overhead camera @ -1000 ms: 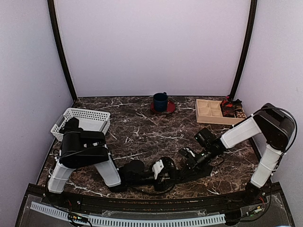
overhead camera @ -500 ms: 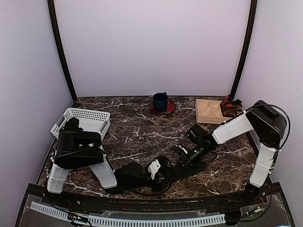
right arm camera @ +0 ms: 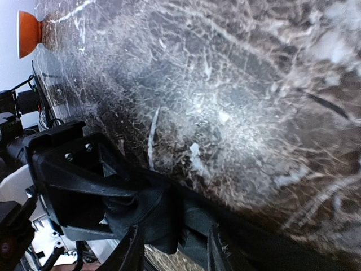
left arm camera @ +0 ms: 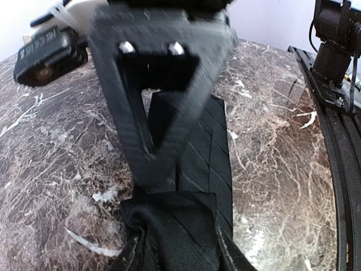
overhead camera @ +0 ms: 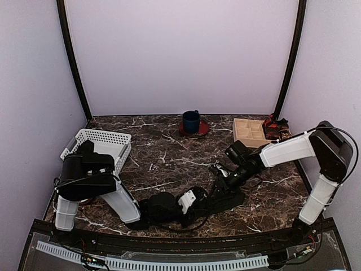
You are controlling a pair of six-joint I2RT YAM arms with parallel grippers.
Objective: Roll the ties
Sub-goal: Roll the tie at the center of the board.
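One black tie (overhead camera: 230,199) lies on the marble table near the front, between my two grippers. My left gripper (overhead camera: 198,203) reaches in from the left and is part open around a bunched, folded end of the tie (left arm camera: 175,231). The flat strip of the tie runs away from it across the table. My right gripper (overhead camera: 211,193) comes down from the right, just beyond the left one, and is opening at the same fold (right arm camera: 169,223). In the left wrist view it (left arm camera: 161,169) shows as a blurred black triangle over the strip. The two grippers almost touch.
A white basket (overhead camera: 96,144) stands at the left. A blue mug (overhead camera: 191,121) on a red saucer stands at the back middle. A wooden compartment tray (overhead camera: 251,133) with dark red items (overhead camera: 276,129) beside it is at the back right.
The right arm has stretched farther back, and its gripper has moved a little left. The left arm has drawn back to the left. The tie has shifted slightly left with them.
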